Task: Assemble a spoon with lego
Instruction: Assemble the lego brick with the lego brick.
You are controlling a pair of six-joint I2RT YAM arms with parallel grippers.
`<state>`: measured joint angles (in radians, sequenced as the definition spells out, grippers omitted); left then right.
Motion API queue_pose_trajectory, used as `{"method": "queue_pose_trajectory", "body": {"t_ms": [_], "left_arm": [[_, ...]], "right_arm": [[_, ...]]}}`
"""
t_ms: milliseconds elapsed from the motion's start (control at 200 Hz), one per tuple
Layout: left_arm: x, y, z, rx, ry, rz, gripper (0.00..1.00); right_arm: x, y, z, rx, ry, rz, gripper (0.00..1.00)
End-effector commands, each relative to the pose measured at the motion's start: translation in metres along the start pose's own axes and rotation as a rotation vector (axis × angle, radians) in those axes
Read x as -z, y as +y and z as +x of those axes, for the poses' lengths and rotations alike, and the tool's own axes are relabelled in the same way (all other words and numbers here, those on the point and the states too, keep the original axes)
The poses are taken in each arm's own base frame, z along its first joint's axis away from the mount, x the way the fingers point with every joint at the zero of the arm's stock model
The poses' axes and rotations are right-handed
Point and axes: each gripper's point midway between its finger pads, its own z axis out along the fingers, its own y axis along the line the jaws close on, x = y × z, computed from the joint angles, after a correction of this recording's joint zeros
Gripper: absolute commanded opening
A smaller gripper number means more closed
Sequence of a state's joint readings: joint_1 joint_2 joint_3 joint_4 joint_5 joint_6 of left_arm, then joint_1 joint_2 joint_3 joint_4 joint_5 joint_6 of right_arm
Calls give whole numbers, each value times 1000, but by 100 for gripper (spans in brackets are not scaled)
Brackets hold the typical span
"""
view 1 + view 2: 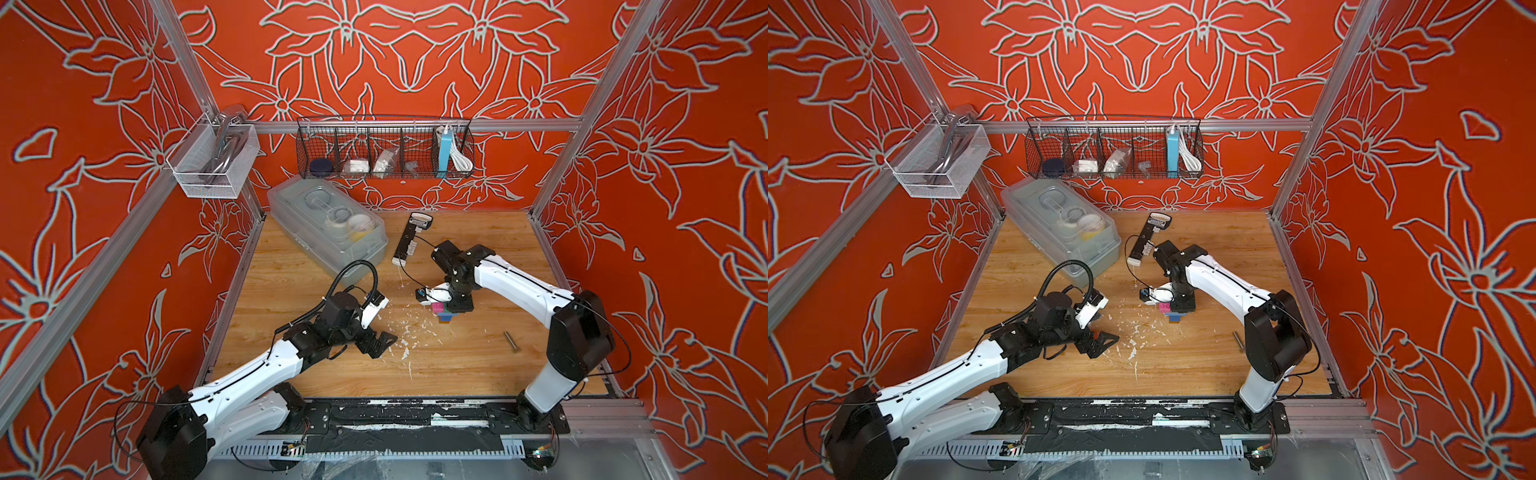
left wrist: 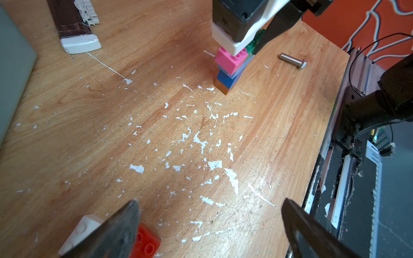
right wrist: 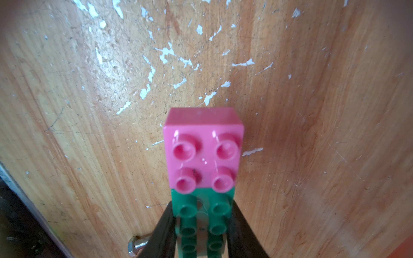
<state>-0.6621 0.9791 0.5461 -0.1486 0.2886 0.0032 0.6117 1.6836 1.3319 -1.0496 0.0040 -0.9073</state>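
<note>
The counter (image 1: 318,373) is pale wood-grain board, scratched and flecked with white chips where the surface has flaked. The spoon (image 1: 444,313) stands just right of its centre in both top views, a half-built stack of glossy studded plastic bricks. It has a brown base, blue above it, then a wider light blue slab carrying a pink brick (image 3: 202,152) and a green brick (image 3: 202,214) side by side. The pink brick is square with 4 round hollow studs. Whether the brown base touches the wood I cannot tell.

The right arm's black fingers (image 3: 164,225) are pinched narrow on the green brick, 1 on each flank. The left arm's fingers (image 2: 120,225) are spread wide and hold nothing, at about 8 o'clock from the spoon. Just beside them lie 2 loose bricks, a white brick (image 2: 82,230) and a red brick (image 2: 146,241).

A steel hex bolt (image 2: 291,60) lies at 4 o'clock from the spoon, and a long black-and-white bar (image 1: 409,241) at 11 o'clock. A clear lidded plastic box (image 1: 328,226) sits at the counter's 10 o'clock corner.
</note>
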Motion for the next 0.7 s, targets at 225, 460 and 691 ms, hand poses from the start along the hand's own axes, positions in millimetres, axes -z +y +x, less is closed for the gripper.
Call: {"method": "queue_pose_trajectory", "body": {"t_ms": [225, 460, 691], "left_arm": [[3, -2, -7, -23, -8, -1, 98], [3, -2, -6, -19, -1, -5, 98], [6, 5, -4, 15, 28, -52, 98]], "right_arm": [[-3, 5, -6, -10, -29, -6, 57], [7, -3, -3, -33, -22, 35, 65], [39, -8, 0, -79, -79, 151, 66]]}}
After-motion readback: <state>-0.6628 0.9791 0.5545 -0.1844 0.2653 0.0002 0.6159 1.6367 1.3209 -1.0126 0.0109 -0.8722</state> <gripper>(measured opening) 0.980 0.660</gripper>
